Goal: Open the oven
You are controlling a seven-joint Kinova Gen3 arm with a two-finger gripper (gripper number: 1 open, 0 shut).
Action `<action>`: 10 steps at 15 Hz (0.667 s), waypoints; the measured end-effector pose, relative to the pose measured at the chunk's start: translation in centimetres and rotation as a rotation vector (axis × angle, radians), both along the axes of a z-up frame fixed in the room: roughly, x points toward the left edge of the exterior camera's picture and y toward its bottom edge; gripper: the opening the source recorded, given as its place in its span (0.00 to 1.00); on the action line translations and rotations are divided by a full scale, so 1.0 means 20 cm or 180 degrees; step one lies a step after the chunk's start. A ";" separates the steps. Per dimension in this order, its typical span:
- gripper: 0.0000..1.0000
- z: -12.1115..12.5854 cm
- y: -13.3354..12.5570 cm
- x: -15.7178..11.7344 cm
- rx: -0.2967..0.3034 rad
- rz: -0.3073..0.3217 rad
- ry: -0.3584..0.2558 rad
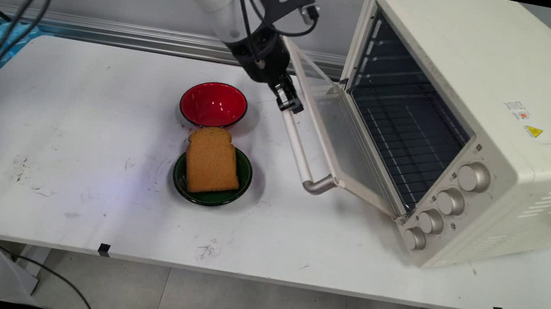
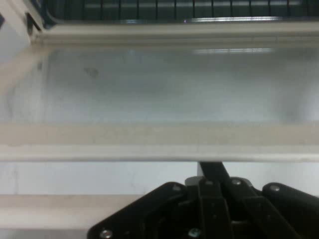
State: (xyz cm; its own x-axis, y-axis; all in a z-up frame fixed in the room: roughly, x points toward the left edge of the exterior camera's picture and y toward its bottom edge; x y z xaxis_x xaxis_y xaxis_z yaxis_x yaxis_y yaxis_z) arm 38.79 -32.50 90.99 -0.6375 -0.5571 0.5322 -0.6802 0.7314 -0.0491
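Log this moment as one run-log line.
gripper: at oven door handle | oven door: partly open | bread: on green plate

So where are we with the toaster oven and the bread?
Done: oven door hangs open, partway down. In hand: jaws at the far end of its handle. Left: bread lies on the green plate; oven rack is bare.

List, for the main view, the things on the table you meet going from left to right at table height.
Red bowl and the green plate holding a slice of bread (these share a column, the bowl farther back) → gripper at the door handle → open glass door → toaster oven.
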 end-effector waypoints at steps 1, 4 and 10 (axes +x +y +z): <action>0.00 -0.03 0.01 0.01 0.0012 -0.0002 -0.0010; 0.00 -0.09 0.04 0.05 0.0061 -0.0008 -0.0039; 0.00 -0.22 0.10 0.13 0.0155 -0.0035 -0.0111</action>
